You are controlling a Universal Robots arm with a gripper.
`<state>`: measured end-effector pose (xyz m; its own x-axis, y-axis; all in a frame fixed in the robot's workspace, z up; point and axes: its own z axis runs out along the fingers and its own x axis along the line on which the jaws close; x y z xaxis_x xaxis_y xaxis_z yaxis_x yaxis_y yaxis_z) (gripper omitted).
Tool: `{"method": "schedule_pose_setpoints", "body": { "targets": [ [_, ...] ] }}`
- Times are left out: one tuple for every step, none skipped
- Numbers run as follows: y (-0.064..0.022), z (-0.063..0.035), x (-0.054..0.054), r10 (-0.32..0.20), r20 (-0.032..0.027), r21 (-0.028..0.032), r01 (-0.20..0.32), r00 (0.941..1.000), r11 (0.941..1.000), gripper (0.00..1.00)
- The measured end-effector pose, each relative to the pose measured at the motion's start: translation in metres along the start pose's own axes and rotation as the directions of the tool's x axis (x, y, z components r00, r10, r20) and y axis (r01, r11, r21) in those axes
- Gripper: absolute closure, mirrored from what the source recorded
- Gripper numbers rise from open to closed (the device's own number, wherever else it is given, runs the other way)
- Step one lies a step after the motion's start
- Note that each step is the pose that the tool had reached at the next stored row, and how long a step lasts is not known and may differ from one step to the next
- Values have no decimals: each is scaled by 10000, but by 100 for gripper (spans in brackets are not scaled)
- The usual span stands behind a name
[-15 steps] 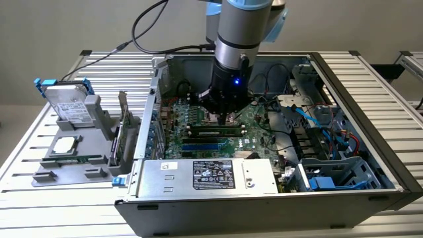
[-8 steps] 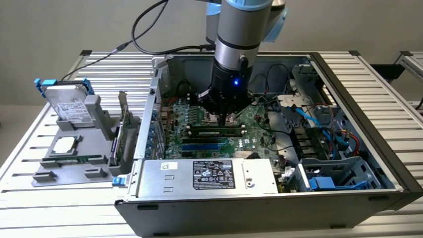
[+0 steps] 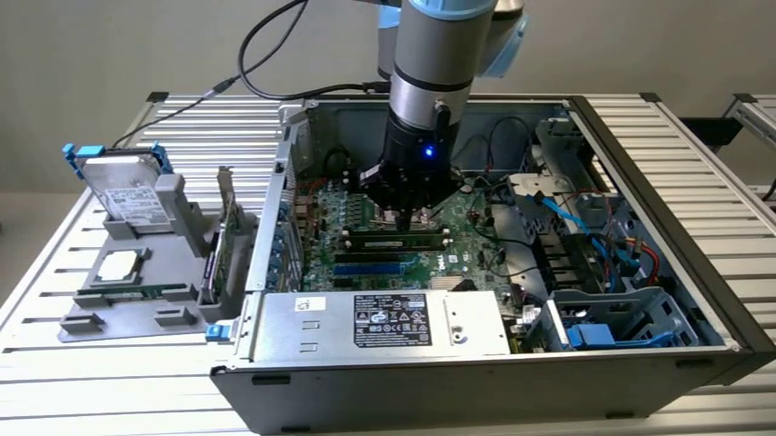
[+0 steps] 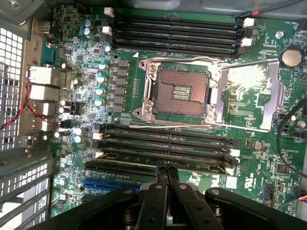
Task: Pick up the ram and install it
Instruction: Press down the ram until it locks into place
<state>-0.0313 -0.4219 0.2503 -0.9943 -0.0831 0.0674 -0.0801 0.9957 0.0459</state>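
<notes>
PC case (image 3: 679, 300) open on the slatted table (image 3: 73, 381), side panel off. Arm (image 3: 442, 54) comes straight down into the case over the motherboard (image 3: 363, 213).

Power supply (image 3: 376, 322) sits along the case's near edge in the exterior view. Grey parts tray (image 3: 134, 272) stands outside the case, on the exterior view's left, with a hard drive (image 3: 122, 186) propped at its far end and a thin green stick (image 3: 136, 293) lying in its near slot.

Empty CPU socket (image 4: 180, 91) is at the board centre in the wrist view, DIMM slots (image 4: 163, 143) banked on both sides of it.

The ram (image 3: 394, 242) lies seated in a slot, directly under the tool; in the wrist view it's the stick (image 4: 158, 164) just ahead of the fingertips.

Gripper (image 4: 167, 171) is clenched, fingers (image 4: 173, 171) pressed together, holding nothing. The tips are right at the ram's top edge; can't tell whether they actually touch it.
</notes>
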Motion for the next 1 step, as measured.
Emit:
{"method": "schedule_pose_setpoints", "body": {
  "targets": [
    [0, 0, 0, 0, 0, 0, 0, 10000, 10000, 90]
  ]
}}
